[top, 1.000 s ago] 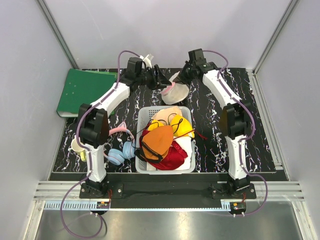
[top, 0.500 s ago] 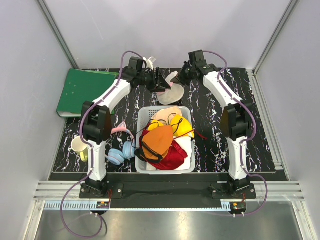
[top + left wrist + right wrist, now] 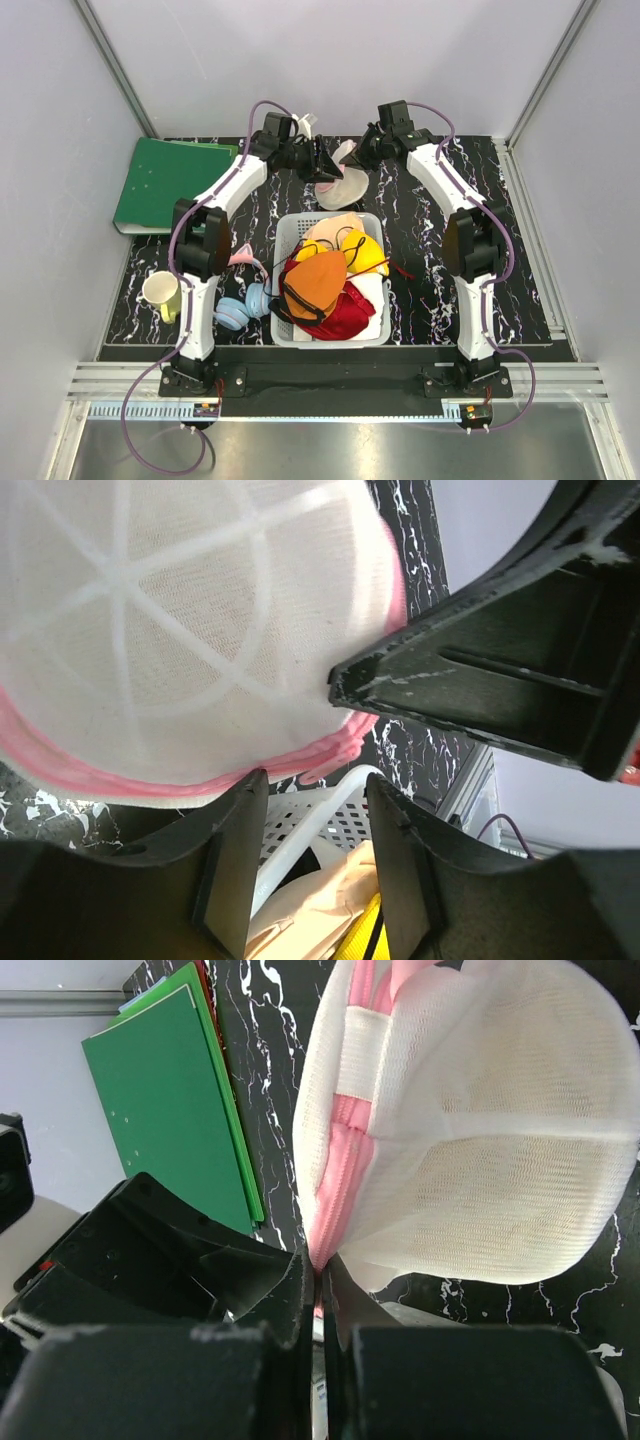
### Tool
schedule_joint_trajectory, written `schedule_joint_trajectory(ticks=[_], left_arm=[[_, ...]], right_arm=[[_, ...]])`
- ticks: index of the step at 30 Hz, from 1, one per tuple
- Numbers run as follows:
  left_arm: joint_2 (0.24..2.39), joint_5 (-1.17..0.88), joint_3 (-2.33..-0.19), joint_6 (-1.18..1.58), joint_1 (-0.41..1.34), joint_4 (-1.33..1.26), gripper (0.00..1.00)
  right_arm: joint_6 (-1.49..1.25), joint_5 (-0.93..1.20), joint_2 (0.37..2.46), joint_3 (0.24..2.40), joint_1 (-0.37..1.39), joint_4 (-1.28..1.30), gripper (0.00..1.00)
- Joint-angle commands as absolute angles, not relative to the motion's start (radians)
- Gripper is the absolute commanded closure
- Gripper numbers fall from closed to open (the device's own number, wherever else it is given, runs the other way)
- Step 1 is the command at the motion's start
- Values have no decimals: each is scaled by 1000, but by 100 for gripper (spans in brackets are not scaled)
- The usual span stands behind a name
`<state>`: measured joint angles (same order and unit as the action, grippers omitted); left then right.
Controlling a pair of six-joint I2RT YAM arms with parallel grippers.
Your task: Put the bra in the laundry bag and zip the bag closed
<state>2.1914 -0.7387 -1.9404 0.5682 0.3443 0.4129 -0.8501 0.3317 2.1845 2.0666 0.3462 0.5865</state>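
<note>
The laundry bag is a white mesh dome with a pink zipper rim, held tilted at the back of the table. It fills the left wrist view and the right wrist view. My right gripper is shut on the pink zipper rim. My left gripper is open just at the bag's left edge, under the pink rim, with nothing between its fingers. The bra is visible; the yellow fabric in the basket carries black straps.
A grey-white plastic basket sits mid-table with an orange bra, a peach one and red cloth. A green folder lies back left. A mug and blue headphones stand front left.
My left arm has lowered its gripper slightly at the bag's left edge. The right gripper has kept its hold and the bag has tipped slightly.
</note>
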Motion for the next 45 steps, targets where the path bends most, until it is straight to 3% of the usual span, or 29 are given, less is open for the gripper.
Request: schedule_joint_trajectory(ticks=[1, 7, 15, 22, 26, 27, 34, 45], left_arm=[[2201, -759, -2011, 560, 342, 399, 55], [2203, -755, -2026, 581, 344, 377, 63], [2192, -761, -2020, 604, 344, 353, 64], [2184, -744, -2011, 612, 344, 345, 72], [2178, -716, -1997, 609, 344, 347, 88], [2177, -703, -1987, 601, 344, 362, 100], [2094, -470, -1855, 433, 339, 434, 100], [2056, -498, -1786, 322, 296, 466, 100]], right_arm=[[-862, 370, 2105, 2066, 356, 526, 100], [-868, 376, 2108, 2066, 356, 523, 100], [-873, 388, 2118, 2071, 356, 520, 100], [-879, 393, 2117, 2057, 356, 515, 100], [-893, 400, 2114, 2051, 356, 514, 100], [-903, 408, 2112, 2051, 356, 512, 100], [-957, 472, 2103, 2048, 334, 509, 100], [-973, 624, 2115, 2084, 259, 491, 100]])
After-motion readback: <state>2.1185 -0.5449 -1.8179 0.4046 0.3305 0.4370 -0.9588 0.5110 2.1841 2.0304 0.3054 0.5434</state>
